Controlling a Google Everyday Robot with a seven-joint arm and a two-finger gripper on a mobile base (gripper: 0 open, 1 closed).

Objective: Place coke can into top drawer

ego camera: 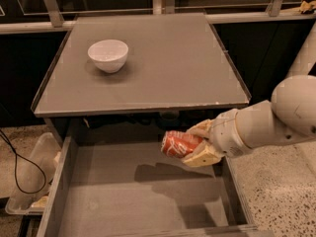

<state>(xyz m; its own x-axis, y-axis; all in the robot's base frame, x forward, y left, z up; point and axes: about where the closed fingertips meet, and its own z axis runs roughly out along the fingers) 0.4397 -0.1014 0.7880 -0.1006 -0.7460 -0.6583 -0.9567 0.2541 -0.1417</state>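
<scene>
The coke can (178, 143), red-orange with white lettering, lies on its side in my gripper (197, 144). The gripper is shut on it, one cream finger above and one below. The white arm reaches in from the right. Gripper and can hang over the right part of the open top drawer (118, 196), above its flat grey bottom, and cast a shadow on it. The drawer is pulled out below the tabletop, with low grey side walls left and right.
A white bowl (108, 55) stands at the back left of the grey tabletop (173, 63). A clear plastic bin (29, 181) and a black cable (15, 167) lie on the floor at the left. Speckled floor shows at the right.
</scene>
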